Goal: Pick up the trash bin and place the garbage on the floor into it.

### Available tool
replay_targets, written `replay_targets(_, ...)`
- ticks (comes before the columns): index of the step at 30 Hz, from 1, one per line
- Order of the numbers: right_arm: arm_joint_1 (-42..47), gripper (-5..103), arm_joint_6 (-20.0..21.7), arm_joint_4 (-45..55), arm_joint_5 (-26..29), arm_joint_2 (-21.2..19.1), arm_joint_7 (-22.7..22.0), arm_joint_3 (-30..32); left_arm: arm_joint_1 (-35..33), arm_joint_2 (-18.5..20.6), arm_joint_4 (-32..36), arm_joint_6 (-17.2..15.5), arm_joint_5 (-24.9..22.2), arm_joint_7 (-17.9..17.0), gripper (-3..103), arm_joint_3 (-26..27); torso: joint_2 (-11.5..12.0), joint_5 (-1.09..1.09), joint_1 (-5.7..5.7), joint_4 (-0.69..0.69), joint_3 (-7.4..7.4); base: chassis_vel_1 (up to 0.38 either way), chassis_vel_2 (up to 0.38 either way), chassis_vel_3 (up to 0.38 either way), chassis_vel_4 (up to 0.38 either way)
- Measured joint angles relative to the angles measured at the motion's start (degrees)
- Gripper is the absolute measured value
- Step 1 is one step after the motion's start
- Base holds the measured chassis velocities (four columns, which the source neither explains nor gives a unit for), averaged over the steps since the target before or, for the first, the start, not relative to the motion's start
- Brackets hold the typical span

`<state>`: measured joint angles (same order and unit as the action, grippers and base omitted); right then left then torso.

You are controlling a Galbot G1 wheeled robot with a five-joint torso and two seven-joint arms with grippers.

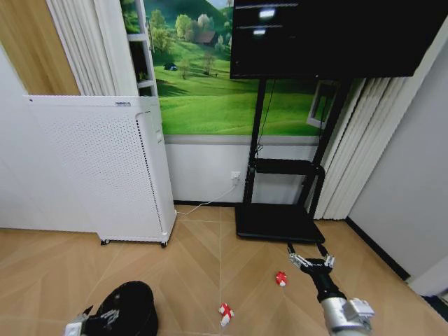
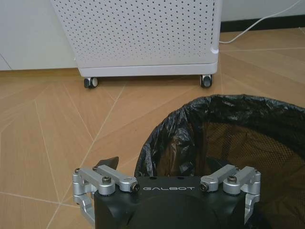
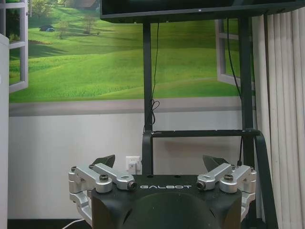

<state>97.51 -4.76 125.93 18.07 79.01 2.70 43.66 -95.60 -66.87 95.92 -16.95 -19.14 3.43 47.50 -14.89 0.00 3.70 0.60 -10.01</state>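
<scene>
The trash bin [image 1: 133, 308] sits at my lower left on the wooden floor [image 1: 203, 266], a small round black basket lined with a crinkled black bag; my left wrist view shows the bag [image 2: 190, 129] folded over the rim and dark mesh inside the wall [image 2: 238, 143]. My left gripper [image 1: 94, 318] is at the bin's near rim, one dark fingertip [image 2: 110, 161] showing outside the bag, and my fingers are wide open, not closed on the rim. My right gripper [image 1: 311, 264] is held out over the floor at my right, pointing toward the wall, its jaws spread wide with nothing between them, both dark fingertips [image 3: 106, 160] well apart. Two pieces of garbage lie on the floor between my arms: a red-and-white crumpled wrapper [image 1: 225, 313] nearer me and a small red piece [image 1: 281, 278] just left of my right gripper. Beyond the bin stands a tall white perforated appliance [image 1: 105, 168] on castors, close behind it on the left. Ahead on the right is a black TV stand [image 1: 280, 210] whose flat base reaches out onto the floor near the red piece, with a white cable [image 1: 210, 201] running along the wall. The open floor lies in the middle, between the bin and my right arm.
</scene>
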Motion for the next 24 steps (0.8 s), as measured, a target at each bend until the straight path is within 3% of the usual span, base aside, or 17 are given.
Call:
replay_targets(10, -0.19, 100, 0.01, -0.61, -0.22, 0.15, -0.02, -0.20, 0.26, 0.79, -2.27, 1.09, 0.29, 1.57, 95, 0.61, -0.01, 0.00, 0.00, 0.00, -0.01, 0.000, 0.000, 0.000, 0.000)
replay_targets(21, -0.07, 100, -0.16, -0.62, -0.23, 0.22, 0.11, -0.22, 0.64, 0.27, -1.43, 2.19, -2.46, 2.92, 103, 1.71, -0.01, 0.00, 0.00, 0.00, 0.00, 0.000, 0.000, 0.000, 0.000)
replay_targets(24, -0.06, 100, -0.17, -0.52, -0.25, 0.22, 0.14, -0.26, 0.52, 0.18, -1.61, 2.20, -2.34, 2.92, 100, 1.95, 0.25, 0.00, -0.05, 0.01, 0.19, 0.000, 0.000, 0.000, 0.000)
